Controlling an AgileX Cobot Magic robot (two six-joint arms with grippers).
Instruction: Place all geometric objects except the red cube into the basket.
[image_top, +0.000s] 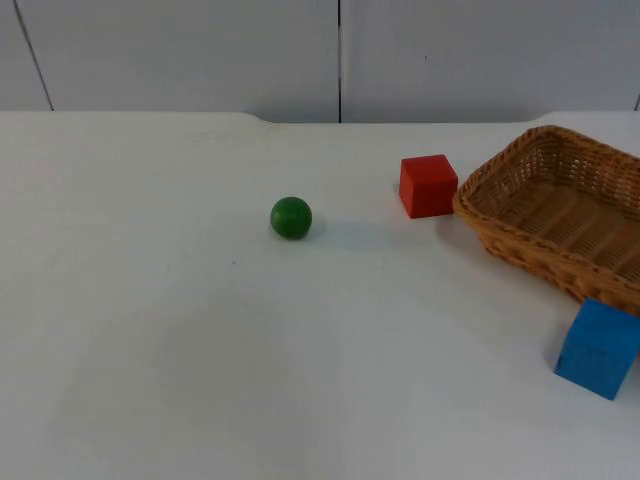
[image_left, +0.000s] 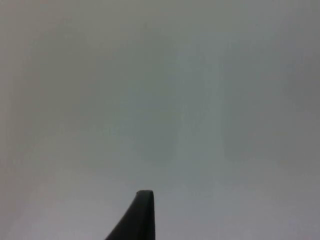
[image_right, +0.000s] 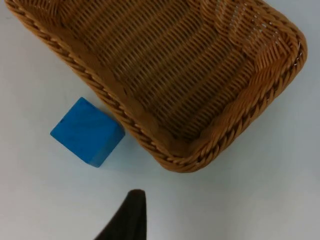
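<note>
Top view shows a small glossy green ball (image_top: 291, 218) near the table's middle, a red cube (image_top: 428, 186) to its right just beside the left end of a woven wicker basket (image_top: 520, 250), and a blue wooden cube (image_top: 598, 349) just off the basket's near rim. The oblong basket's long axis runs from far-left to near-right, open side up. Left gripper (image_left: 142, 215) hangs over bare white table (image_top: 150, 330) and right gripper (image_right: 131, 215) over the blue cube and basket; whether either is apart or together cannot be told.
</note>
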